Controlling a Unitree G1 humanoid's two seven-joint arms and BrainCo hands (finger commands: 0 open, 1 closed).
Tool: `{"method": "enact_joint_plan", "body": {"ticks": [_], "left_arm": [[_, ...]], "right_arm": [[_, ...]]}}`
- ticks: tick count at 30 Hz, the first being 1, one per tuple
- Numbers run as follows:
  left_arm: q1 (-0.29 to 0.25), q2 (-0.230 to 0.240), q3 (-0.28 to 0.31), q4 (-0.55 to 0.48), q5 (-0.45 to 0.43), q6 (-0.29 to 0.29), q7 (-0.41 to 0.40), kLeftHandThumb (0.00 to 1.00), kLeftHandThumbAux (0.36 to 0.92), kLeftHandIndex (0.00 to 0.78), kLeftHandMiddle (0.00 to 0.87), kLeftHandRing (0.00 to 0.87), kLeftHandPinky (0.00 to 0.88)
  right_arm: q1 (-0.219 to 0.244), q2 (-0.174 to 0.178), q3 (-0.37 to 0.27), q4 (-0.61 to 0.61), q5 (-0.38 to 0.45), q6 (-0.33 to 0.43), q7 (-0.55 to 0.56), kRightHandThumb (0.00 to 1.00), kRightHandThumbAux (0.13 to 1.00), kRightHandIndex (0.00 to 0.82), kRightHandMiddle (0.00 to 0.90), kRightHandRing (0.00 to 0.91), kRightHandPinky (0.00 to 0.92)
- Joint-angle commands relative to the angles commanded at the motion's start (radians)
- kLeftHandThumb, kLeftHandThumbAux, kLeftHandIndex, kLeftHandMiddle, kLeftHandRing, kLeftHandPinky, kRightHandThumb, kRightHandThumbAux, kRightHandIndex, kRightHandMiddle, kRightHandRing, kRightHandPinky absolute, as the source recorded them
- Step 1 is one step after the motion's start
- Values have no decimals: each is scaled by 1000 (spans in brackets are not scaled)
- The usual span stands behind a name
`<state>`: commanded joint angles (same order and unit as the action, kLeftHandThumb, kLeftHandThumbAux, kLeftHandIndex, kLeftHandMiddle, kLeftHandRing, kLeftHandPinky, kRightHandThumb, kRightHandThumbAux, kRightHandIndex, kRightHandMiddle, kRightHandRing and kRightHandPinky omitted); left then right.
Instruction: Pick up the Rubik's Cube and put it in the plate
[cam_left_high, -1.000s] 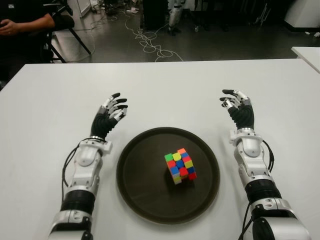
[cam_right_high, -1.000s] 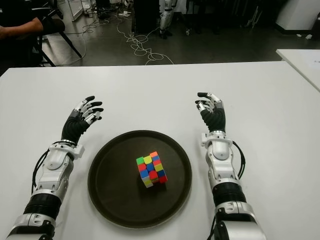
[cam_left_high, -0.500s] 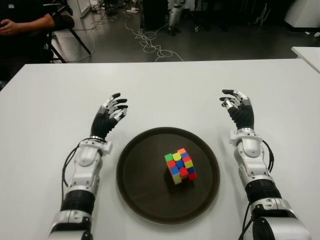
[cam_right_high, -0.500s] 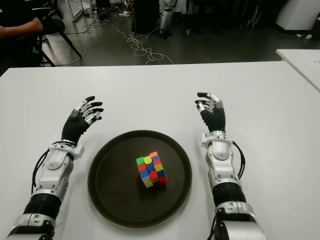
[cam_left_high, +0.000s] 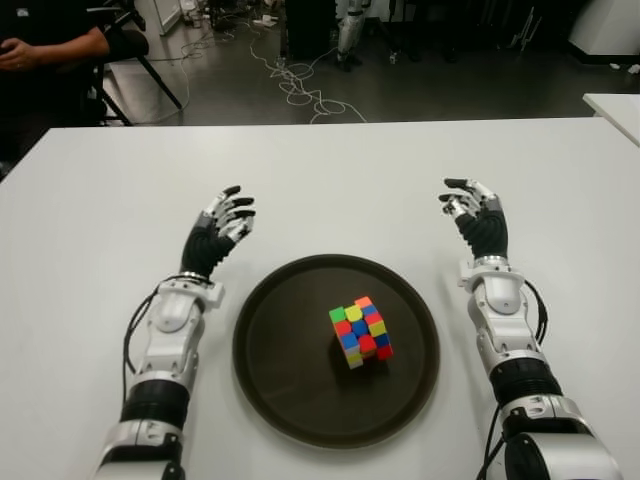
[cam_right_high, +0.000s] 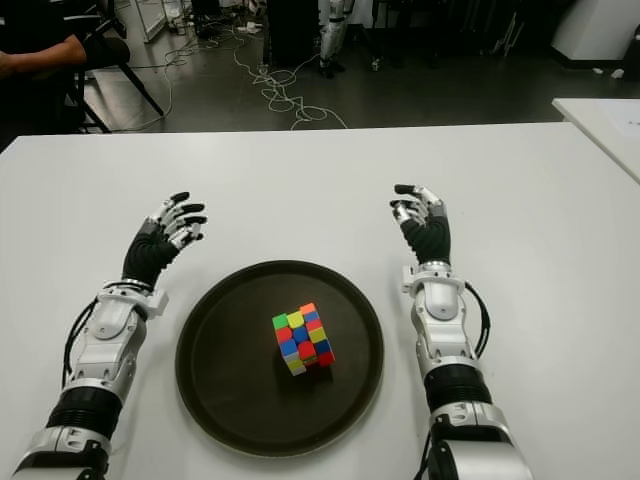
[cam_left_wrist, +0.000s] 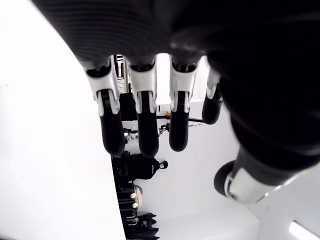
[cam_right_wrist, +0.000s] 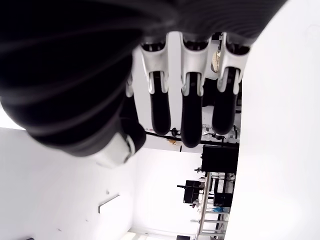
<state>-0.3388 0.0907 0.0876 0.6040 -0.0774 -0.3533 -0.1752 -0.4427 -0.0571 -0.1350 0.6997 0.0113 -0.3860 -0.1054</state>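
Already the Rubik's Cube (cam_left_high: 361, 331) sits inside the plate (cam_left_high: 290, 400), between the left hand (cam_left_high: 215, 235) and right hand (cam_left_high: 476, 218), both with fingers loosely spread and empty. By my reading the placing step is done, so nothing more seems called for than keeping both hands clear.

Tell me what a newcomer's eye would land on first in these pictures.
The brightly coloured Rubik's Cube stands out first, sitting inside the dark round plate on the white table, a little right of the plate's centre. Next come the two robot hands flanking the plate: the left hand and the right hand, both open, holding nothing.
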Motion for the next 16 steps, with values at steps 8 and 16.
{"method": "enact_joint_plan", "body": {"ticks": [8, 16], "left_arm": [[0, 3, 1, 5, -4, -5, -11, 354, 677, 149, 247, 250, 299], [-2, 1, 3, 8, -8, -9, -17, 376, 684, 150, 250, 251, 313]], "right_arm": [[0, -3, 4, 4, -12, -1, -13, 661, 744, 397, 307, 351, 371], [2, -5, 5, 3, -9, -6, -7, 661, 744, 397, 300, 346, 370]]}}
